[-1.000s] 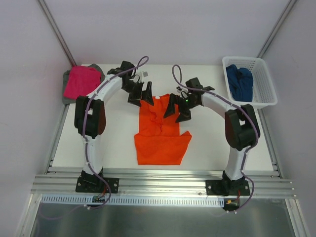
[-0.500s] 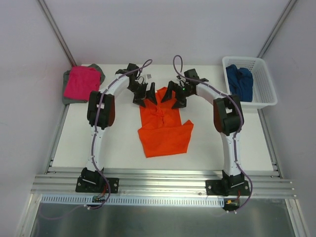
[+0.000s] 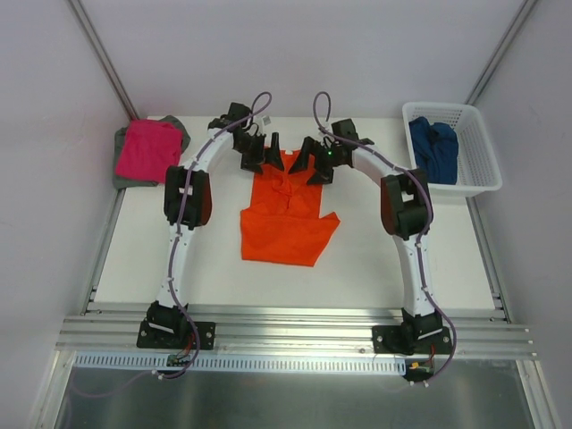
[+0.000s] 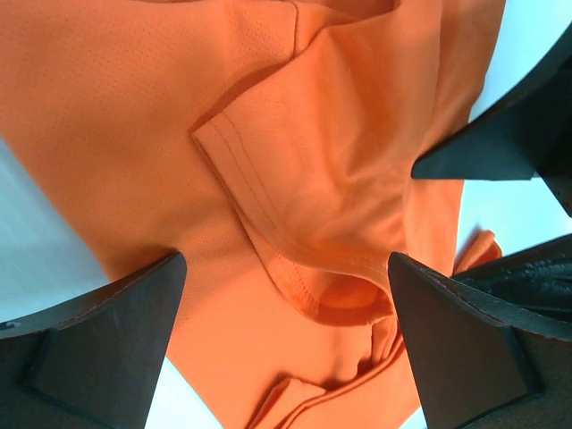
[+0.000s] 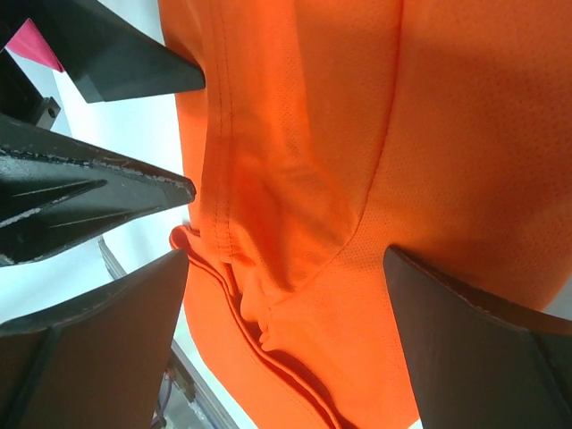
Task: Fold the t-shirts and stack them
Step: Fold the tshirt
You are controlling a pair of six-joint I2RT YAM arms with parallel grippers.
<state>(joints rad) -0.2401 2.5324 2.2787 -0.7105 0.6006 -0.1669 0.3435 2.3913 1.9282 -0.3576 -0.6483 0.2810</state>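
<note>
Bright orange cloth t-shirt (image 3: 284, 223) mid-table, left gripper (image 3: 265, 155) and right gripper (image 3: 313, 163) spread empty at its 12 o'clock edge, dark blue t-shirt (image 3: 433, 148) at 2 o'clock seen overhead only, stitched sleeve hem (image 4: 237, 174) in wrist views only

The white and black left arm (image 3: 176, 250) and right arm (image 3: 418, 268) are stretched far forward and curved in toward each other. The left gripper (image 3: 264, 154), black with two pointed fingers, is held wide open. The right gripper (image 3: 312, 161), just beside it, is spread wide too.

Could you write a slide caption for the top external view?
Left gripper and right gripper, both open, at the far end of the bright orange cloth t-shirt on the white table.
</note>
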